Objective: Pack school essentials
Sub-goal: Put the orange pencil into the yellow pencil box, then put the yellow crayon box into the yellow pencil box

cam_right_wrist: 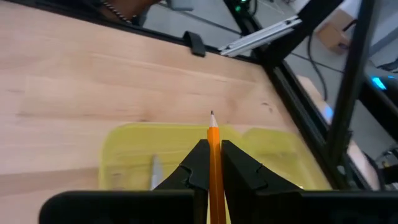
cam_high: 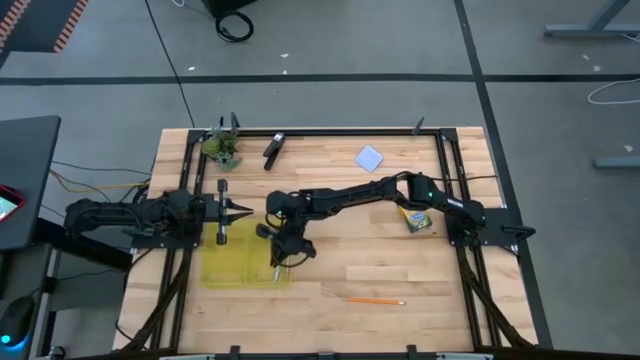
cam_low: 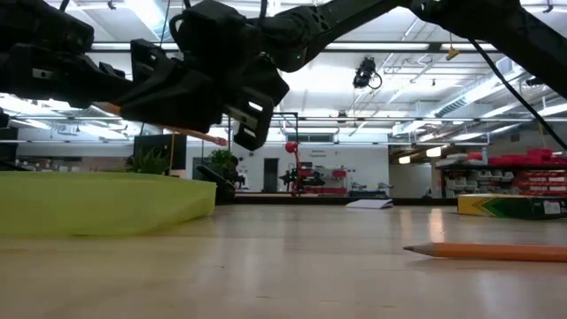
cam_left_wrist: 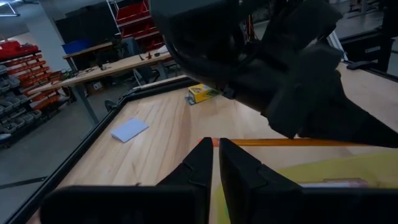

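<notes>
My right gripper (cam_high: 279,250) is stretched across the table and shut on an orange pencil (cam_right_wrist: 212,134), above the right edge of a shallow yellow case (cam_high: 232,264). A pale slim item (cam_right_wrist: 154,172) lies inside the case. My left gripper (cam_high: 243,212) hovers shut just beyond the case's far edge. A second orange pencil (cam_high: 375,300) lies flat on the table near the front. The pale blue notepad (cam_high: 369,158) lies flat near the far edge. The yellow crayon box (cam_high: 417,220) sits under the right arm. My right gripper pinches the orange pencil's shaft (cam_right_wrist: 214,155) between its two fingers, which lie along it. The sharpened tip (cam_right_wrist: 212,116) sticks out past the fingertips toward the near edge. The pencil is lifted clear, over the yellow case.
A black oblong tool (cam_high: 273,148) and a green leafy clump (cam_high: 225,148) sit by the far edge. A black frame rail (cam_high: 340,133) borders the work area. There is bare wood between the case and the lying pencil.
</notes>
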